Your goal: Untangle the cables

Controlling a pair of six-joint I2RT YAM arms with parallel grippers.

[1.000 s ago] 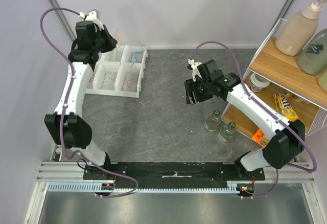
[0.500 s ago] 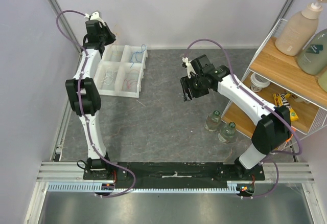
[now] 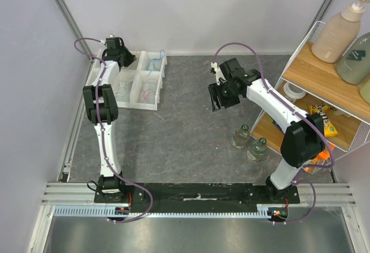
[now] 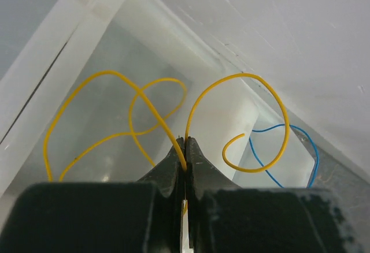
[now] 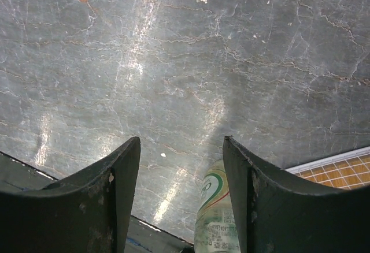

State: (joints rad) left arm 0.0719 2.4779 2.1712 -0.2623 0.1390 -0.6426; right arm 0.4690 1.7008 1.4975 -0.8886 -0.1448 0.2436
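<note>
Robotics lab test cell. The left arm and right arm are bolted to a metal rail at the edge of a grey marbled table. Plain panel walls enclose it. A wire shelf holds pump bottles and snack packs.

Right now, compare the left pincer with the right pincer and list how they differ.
The left pincer is shut; the right pincer stands open. The left pincer pinches a yellow cable; the right pincer holds nothing. The left pincer is over the white divided tray; the right pincer is over bare table, near a bottle. Both are dark and two-fingered.
</note>
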